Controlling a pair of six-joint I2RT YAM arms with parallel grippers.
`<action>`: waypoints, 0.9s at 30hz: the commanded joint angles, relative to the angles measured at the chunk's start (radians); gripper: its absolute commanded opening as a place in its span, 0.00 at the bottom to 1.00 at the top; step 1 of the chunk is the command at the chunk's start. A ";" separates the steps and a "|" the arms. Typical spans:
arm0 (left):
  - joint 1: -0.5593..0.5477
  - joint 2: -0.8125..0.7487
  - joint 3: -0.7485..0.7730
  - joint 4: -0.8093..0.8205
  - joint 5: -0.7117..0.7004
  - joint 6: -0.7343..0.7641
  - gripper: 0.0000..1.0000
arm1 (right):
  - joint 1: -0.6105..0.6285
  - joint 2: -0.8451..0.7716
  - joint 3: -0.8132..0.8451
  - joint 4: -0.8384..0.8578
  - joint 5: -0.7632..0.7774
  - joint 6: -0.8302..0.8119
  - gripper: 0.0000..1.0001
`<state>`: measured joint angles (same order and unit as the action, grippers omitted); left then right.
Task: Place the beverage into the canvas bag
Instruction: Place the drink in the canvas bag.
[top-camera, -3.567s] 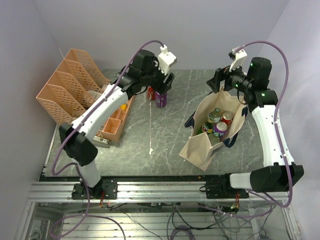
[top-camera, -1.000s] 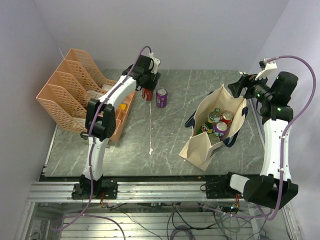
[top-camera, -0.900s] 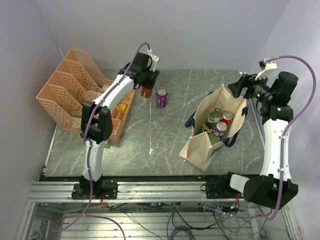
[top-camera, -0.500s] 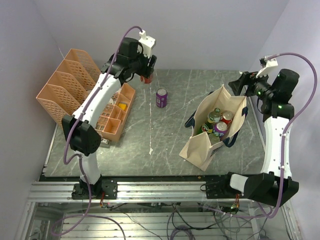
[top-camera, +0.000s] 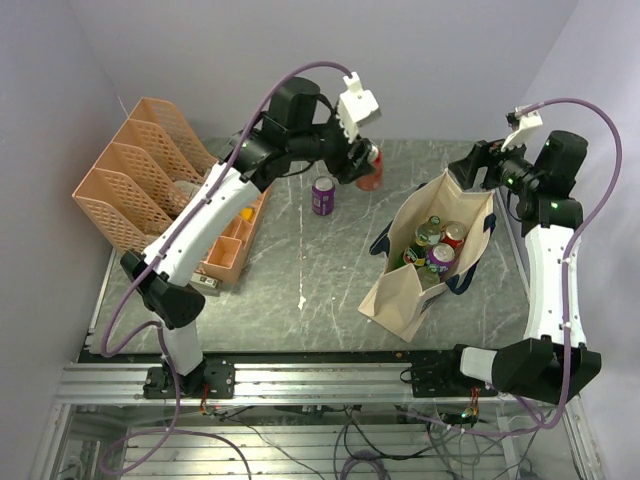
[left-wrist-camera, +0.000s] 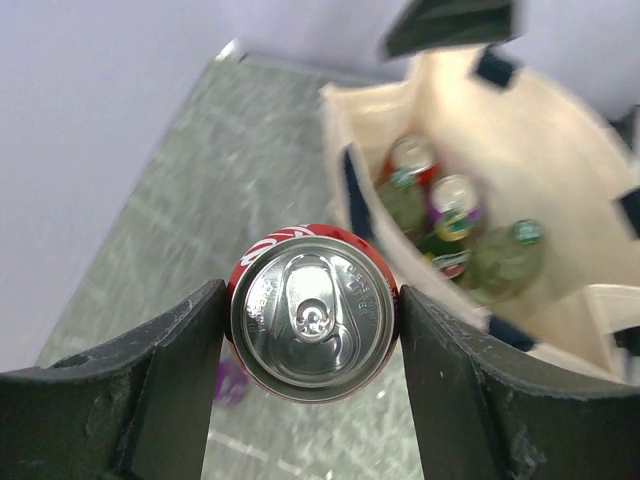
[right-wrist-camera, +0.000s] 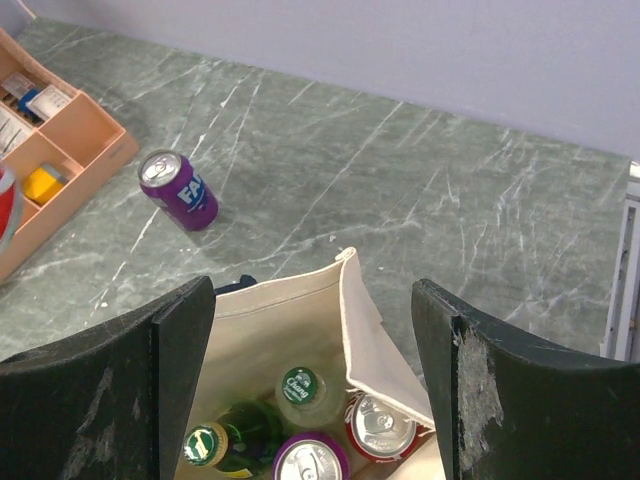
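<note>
Red can (left-wrist-camera: 312, 316) clamped in left pincer (left-wrist-camera: 311, 335); right pincer (right-wrist-camera: 312, 292) gapes over canvas bag (top-camera: 398, 296).

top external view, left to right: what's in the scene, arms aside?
orange file trays → purple can → red can, lifted off the table → canvas bag

lifted can (top-camera: 371, 170) left of canvas bag (top-camera: 395, 295), second can (top-camera: 322, 195) on table (top-camera: 300, 260) further left, trays (top-camera: 130, 180) beyond
</note>
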<state>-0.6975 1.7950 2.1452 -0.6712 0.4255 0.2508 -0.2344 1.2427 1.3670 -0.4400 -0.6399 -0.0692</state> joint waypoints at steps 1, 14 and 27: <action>-0.084 -0.038 0.110 0.082 0.145 0.005 0.07 | 0.023 0.004 0.019 -0.023 0.001 -0.018 0.79; -0.288 0.067 0.166 0.097 0.172 0.023 0.07 | 0.026 -0.008 0.026 -0.019 0.032 0.100 0.80; -0.311 0.168 0.133 0.094 0.150 0.048 0.07 | 0.016 -0.133 -0.051 -0.051 0.078 0.069 0.80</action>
<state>-1.0031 2.0064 2.2639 -0.6712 0.5510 0.2638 -0.2142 1.1439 1.3338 -0.4835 -0.5869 0.0074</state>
